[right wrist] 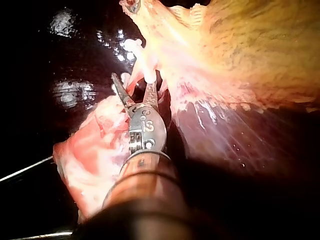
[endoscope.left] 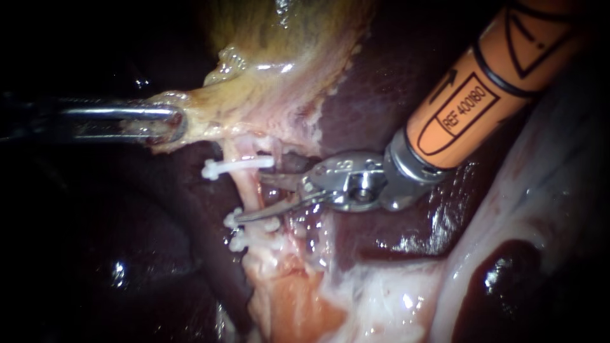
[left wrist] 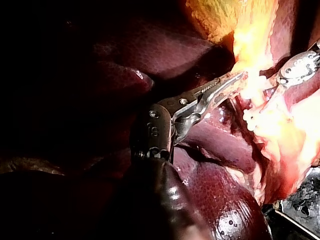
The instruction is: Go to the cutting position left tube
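Your left instrument (endoscope.left: 171, 124): jaws clamped on the gallbladder (endoscope.left: 279, 57) edge
Your right instrument (endoscope.left: 251, 198): jaws open, astride the tube (endoscope.left: 245, 185)
Upper clip (endoscope.left: 236, 166): on the tube, just above the blades

Right instrument (endoscope.left: 249, 198) claw spread at tube (endoscope.left: 246, 185), between clips (endoscope.left: 238, 166) (1 above, cluster below); left instrument (endoscope.left: 170, 124) clamps gallbladder (endoscope.left: 279, 82).

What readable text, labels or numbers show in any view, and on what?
Right instrument, orange shaft: printed marks, not read off here.
Left instrument and right, metal wrists: stamped marks, likewise not read off.
Gallbladder, liver, tube, clips: no text.
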